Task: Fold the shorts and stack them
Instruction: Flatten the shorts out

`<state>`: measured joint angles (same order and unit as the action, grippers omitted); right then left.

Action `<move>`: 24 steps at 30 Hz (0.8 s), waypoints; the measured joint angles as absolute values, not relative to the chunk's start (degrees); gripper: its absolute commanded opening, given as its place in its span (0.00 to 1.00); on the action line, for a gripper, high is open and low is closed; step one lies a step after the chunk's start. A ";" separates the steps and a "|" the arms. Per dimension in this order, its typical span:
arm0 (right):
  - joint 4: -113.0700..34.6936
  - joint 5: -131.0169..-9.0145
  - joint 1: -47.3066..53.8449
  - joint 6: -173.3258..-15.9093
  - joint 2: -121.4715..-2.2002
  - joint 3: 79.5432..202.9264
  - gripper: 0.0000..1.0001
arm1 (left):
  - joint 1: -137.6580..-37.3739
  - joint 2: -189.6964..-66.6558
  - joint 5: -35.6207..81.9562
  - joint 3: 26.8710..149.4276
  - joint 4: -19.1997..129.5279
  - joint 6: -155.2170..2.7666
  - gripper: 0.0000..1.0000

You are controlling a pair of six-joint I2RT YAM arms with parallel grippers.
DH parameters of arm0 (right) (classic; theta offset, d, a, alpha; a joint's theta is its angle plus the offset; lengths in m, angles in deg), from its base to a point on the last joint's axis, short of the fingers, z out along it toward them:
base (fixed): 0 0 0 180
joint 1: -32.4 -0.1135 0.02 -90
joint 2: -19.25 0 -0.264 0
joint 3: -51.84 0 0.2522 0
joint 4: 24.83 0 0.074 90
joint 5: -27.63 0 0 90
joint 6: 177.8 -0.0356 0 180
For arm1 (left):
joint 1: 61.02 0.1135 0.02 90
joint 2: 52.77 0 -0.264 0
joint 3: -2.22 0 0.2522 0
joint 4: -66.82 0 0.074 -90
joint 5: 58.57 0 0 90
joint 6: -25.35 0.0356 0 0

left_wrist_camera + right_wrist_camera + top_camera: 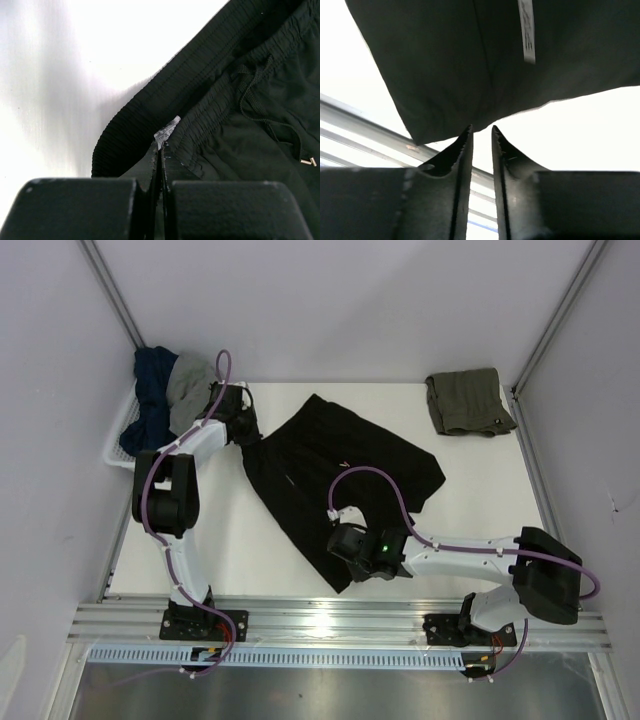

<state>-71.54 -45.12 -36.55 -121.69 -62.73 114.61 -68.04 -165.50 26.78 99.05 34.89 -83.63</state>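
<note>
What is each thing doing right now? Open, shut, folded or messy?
black shorts: spread out, not folded.
olive-green shorts: folded, lying in the far right corner.
left gripper: jaws shut on the black shorts' waistband.
right gripper: jaws a little open, holding nothing, at the black shorts' near edge.
white basket: has clothes heaped in it.

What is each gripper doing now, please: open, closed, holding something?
Left gripper: closed on the black shorts, at the waistband.
Right gripper: slightly open, holding nothing.
</note>
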 measured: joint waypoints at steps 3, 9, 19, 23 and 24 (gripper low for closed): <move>-71.08 -46.80 -36.64 -121.60 -63.84 114.59 0.24 | -68.04 -165.50 26.78 99.05 34.89 -83.61 0.00; -69.88 -48.73 -36.64 -121.78 -65.53 114.24 0.38 | -68.15 -165.50 26.78 99.05 34.86 -83.50 0.00; -68.37 -48.75 -36.64 -121.85 -65.72 114.13 0.53 | -68.22 -165.50 26.76 99.05 34.86 -83.43 0.00; -67.65 -48.73 -36.27 -121.82 -66.49 114.13 0.38 | -68.31 -165.50 26.78 99.05 34.86 -83.08 0.00; -67.39 -48.73 -36.05 -121.89 -66.86 114.13 0.36 | -68.35 -165.50 26.78 99.05 34.86 -83.04 0.00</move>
<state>-67.39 -48.73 -36.05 -121.89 -66.86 114.13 -68.35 -165.50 26.78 99.05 34.86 -83.04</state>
